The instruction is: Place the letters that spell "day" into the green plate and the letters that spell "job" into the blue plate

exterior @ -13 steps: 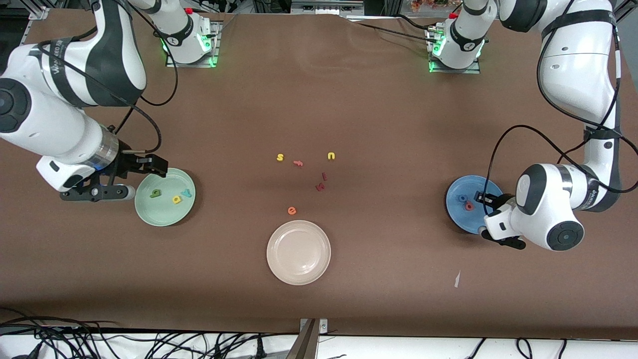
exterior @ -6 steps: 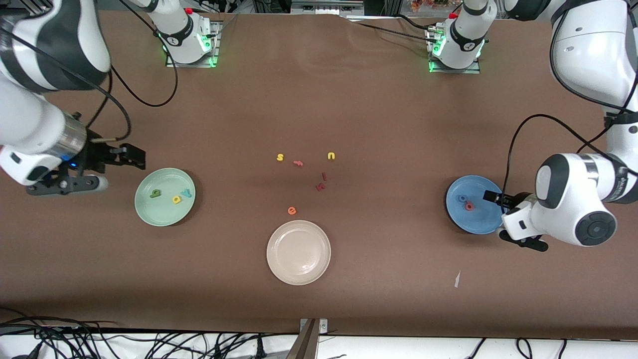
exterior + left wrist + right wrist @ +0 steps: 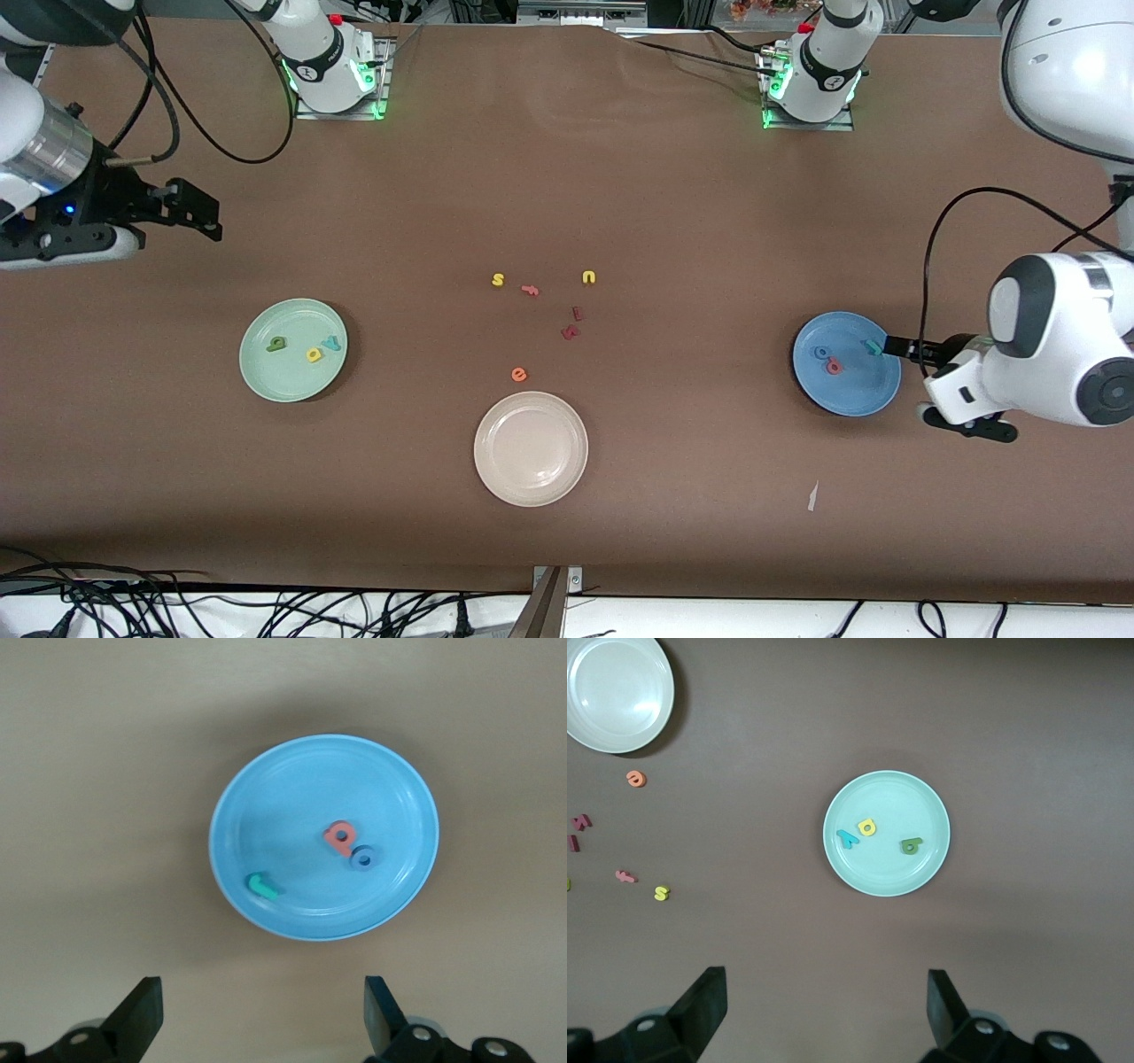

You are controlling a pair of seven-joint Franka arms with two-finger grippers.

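Both pincers, left pincer (image 3: 259, 1014) and right pincer (image 3: 824, 1014), gape empty above round glossy blue plate (image 3: 850, 394) and green plate (image 3: 283, 381).

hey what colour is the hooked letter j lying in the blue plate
Teal. The j lies in the blue plate, clearest in the left wrist view.

We're in a robotics lab here: two white-and-black robot arms (image 3: 1054, 354) bolted to metal base plates with green status lights (image 3: 337, 89), a wide table under a brown cloth cover (image 3: 620, 195), and black cables bundled along the table's near edge (image 3: 177, 607).
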